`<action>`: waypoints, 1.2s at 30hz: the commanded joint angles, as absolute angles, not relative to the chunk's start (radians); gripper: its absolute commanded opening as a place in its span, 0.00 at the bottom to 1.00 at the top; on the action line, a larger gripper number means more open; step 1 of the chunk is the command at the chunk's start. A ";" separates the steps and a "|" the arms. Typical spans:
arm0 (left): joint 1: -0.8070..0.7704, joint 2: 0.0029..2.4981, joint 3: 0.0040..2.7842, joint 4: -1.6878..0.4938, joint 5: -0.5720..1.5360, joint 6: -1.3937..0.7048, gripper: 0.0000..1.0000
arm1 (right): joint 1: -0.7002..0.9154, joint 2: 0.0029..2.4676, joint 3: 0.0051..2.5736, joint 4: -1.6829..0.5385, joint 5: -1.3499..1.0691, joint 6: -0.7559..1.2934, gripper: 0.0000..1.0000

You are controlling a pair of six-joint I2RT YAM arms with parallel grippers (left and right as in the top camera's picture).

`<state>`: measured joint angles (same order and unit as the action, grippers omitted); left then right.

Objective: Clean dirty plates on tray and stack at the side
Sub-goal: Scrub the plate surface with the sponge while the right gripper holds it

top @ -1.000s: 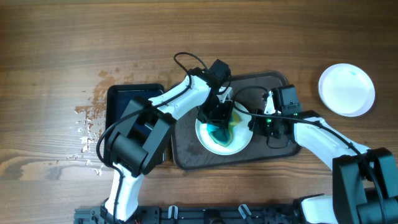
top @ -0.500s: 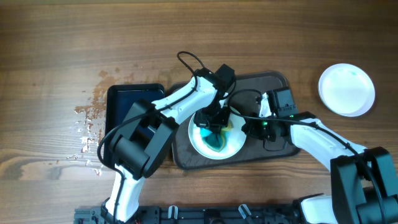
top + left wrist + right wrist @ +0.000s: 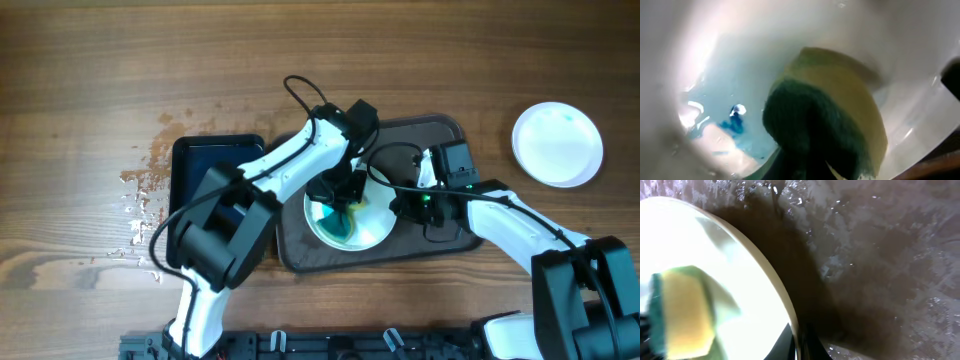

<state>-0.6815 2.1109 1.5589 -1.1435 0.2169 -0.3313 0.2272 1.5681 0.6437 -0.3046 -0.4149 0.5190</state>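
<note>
Your dirty plate (image 3: 365, 232) sits on the brown tray (image 3: 440, 140), toward the tray's left half, with its left rim close to the tray's left edge. Inside the plate you have a smear of blue liquid (image 3: 732, 122) pooled on the white surface, and a sponge (image 3: 840, 115) pressed down into it. The sponge shows a dark green scrub face at one side and a yellow body behind it. In the right wrist view the tray's floor beside the plate is wet and glistening.

Your left gripper (image 3: 345, 192) is down inside the plate, closed around the sponge. The sponge fills the lower middle of the left wrist view, so you cannot see the fingers themselves there. The sponge is touching the plate just beside the blue smear.

Your right gripper (image 3: 408, 207) is at the plate's right rim. In the right wrist view the rim runs down between two dark finger shapes at the bottom edge, so the jaws look nearly closed, pinching the rim.

Further out, a clean white plate (image 3: 557, 143) lies alone on the wooden table (image 3: 100, 80), well apart to the right of the tray. A dark rectangular bin (image 3: 200, 170) sits just beside the tray's left edge. Splashes of water are scattered on the wood to the left of the bin.
</note>
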 commanded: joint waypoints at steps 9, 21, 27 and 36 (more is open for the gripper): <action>-0.671 2.075 1.557 -1.034 -0.081 -0.353 0.04 | 0.207 1.582 0.641 -0.300 -0.341 0.550 0.05; -0.672 2.152 1.556 -0.847 0.317 -0.340 0.04 | 0.207 1.582 0.641 -0.311 -0.341 0.542 0.05; -0.696 2.164 1.556 -0.800 0.595 -0.340 0.04 | 0.207 1.582 0.641 -0.311 -0.341 0.542 0.05; -0.709 2.170 1.556 -0.831 0.523 -0.349 0.04 | 0.207 1.582 0.641 -0.314 -0.341 0.542 0.05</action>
